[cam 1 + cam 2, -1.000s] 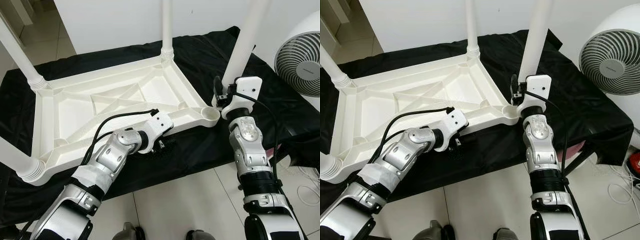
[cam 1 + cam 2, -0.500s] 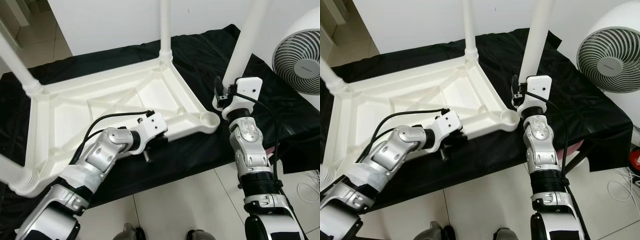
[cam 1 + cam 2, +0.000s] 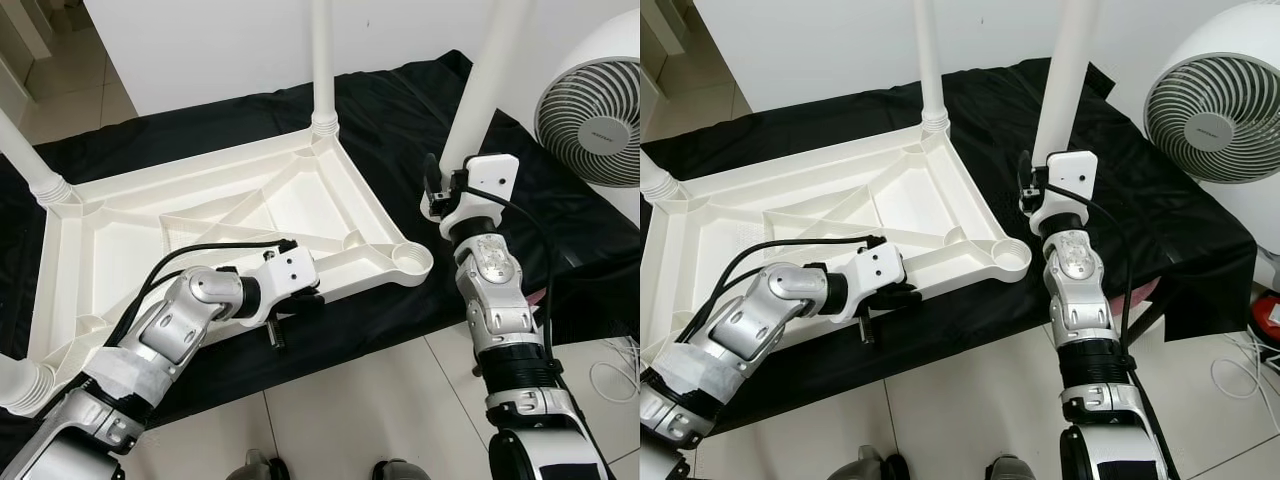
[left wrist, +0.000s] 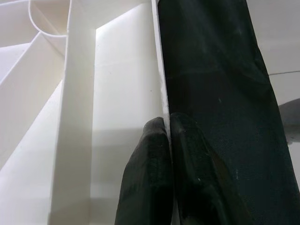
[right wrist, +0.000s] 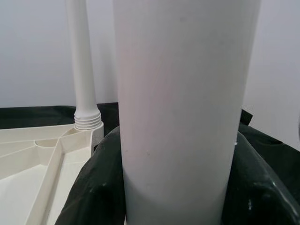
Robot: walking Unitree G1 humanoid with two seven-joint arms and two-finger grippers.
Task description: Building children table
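A white plastic tabletop (image 3: 130, 225) lies upside down on a black cloth (image 3: 390, 110). White legs stand in three of its corners, one at the far corner (image 3: 322, 60). The near right corner has an empty round socket (image 3: 410, 258). My left gripper (image 4: 168, 123) is shut on the tabletop's near rim, seen from above at the left gripper (image 3: 288, 308). My right gripper (image 3: 440, 192) is shut on a loose white leg (image 3: 485, 80), held upright just beyond and right of the socket. Its black fingers (image 5: 93, 192) hug the leg (image 5: 180, 93) on both sides.
A white round fan (image 3: 595, 115) stands at the right, close to the held leg. The cloth-covered surface ends near me, with tiled floor (image 3: 380, 400) below. Cables (image 3: 615, 372) lie on the floor at the right. A white wall is behind.
My left gripper has drawn the tabletop's near rim toward me and leftward, so the empty socket sits nearer me. The right gripper and its leg have stayed nearly still. The camera shifted slightly.
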